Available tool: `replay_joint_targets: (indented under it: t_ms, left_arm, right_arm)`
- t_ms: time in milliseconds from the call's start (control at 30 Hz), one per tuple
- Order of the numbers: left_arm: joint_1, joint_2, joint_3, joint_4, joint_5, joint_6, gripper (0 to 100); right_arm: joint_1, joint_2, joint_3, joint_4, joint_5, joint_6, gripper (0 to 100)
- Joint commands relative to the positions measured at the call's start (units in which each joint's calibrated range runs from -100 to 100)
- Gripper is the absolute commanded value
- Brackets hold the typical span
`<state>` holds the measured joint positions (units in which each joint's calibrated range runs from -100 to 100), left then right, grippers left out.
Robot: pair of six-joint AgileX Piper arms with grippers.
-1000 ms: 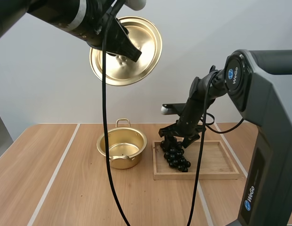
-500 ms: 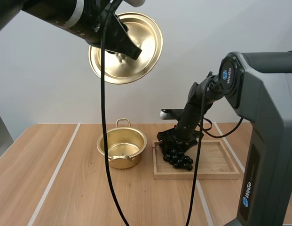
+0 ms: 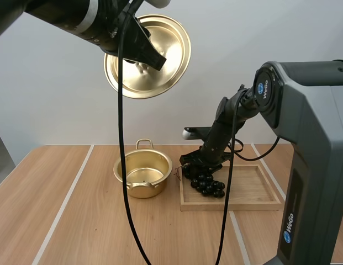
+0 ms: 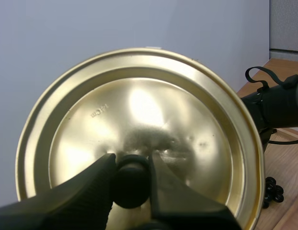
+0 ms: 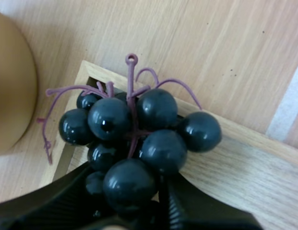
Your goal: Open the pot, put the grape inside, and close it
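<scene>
The right gripper [image 3: 200, 164] is clamped on the grapes [image 5: 134, 129], the bunch lying lengthwise out past its fingertips, stem end over the tray [image 3: 254, 205] corner beside the open pot [image 3: 142, 172], while the left gripper [image 4: 132, 179] pinches the lid [image 4: 139, 110] knob high above.

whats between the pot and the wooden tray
In the high view, just a narrow bare strip of table; stems of the grapes poke over it.

On table [image 3: 77, 221]: pot [image 3: 122, 178] at left, tray [image 3: 232, 206] just beside it at right. At tray's left end, toward pot: grapes [image 3: 207, 185]. High above pot: lid [image 3: 165, 61].
</scene>
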<state>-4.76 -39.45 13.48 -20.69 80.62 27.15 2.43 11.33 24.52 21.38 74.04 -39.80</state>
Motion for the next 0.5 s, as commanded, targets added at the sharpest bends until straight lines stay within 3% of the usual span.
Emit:
replay_joint_targets:
  t_ms: [0, 467]
  left_arm:
    - [-0.17, -0.5, -0.5, -1.3, -1.8, -0.6, 0]
    - [-0.17, -5.1, -2.5, -1.3, -6.4, -0.6, 0]
  right_arm:
    - [0.2, -0.3, -0.1, 1.4, -3.3, -0.8, 0]
    - [0.2, -14.1, -0.1, 1.4, -3.0, -1.9, 0]
